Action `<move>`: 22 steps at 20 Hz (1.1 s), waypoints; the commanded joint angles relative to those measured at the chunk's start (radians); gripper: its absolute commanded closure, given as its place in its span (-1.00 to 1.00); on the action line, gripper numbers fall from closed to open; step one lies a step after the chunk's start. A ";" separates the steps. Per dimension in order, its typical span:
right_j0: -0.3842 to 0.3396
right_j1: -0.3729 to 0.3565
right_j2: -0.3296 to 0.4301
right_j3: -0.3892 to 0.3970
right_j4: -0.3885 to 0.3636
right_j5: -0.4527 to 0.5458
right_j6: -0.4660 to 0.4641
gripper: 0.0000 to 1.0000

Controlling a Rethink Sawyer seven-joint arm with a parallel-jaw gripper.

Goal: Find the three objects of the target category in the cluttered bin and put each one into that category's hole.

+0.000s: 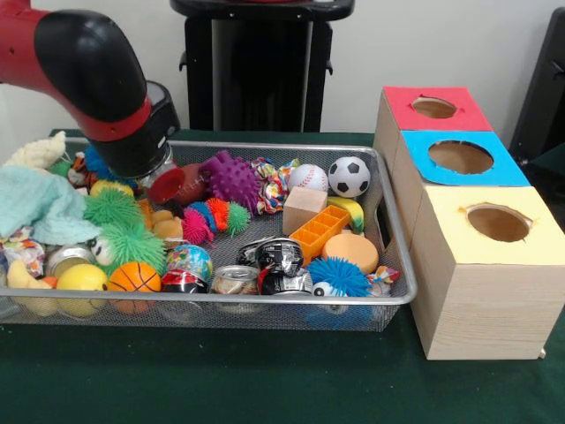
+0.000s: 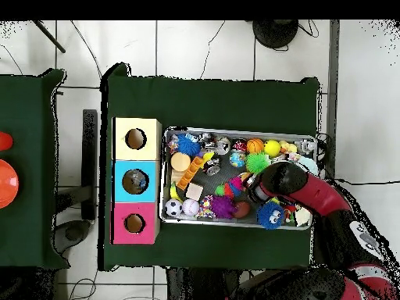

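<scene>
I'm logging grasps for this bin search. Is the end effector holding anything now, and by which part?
It cannot be told: the red and black arm covers the end effector, low in the silver wire mesh bin.

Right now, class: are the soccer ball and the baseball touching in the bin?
Touching. The front view shows no mesh between the soccer ball and the baseball.

On your tabletop (image 1: 265,380) the bin (image 1: 265,306) sat with three wooden boxes (image 1: 481,265) in a row just beside it, on the right in the front view. Inside the bin, the soccer ball (image 1: 350,176) lay in the far corner nearest the boxes, with the baseball (image 1: 308,177) just left of it. The basketball (image 1: 134,278) lay against the near rim. The arm (image 1: 88,71) hung over the bin's far left part.
</scene>
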 commanded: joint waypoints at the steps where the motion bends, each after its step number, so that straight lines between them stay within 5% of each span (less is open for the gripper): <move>1: -0.002 -0.093 0.117 0.142 -0.051 0.074 -0.161 -1.00; 9: 0.026 -0.162 0.147 0.212 -0.016 0.053 -0.087 -1.00; 17: 0.061 -0.006 0.146 0.124 -0.016 -0.168 0.006 -1.00; 22: 0.125 0.038 0.106 0.017 0.003 -0.194 0.084 -1.00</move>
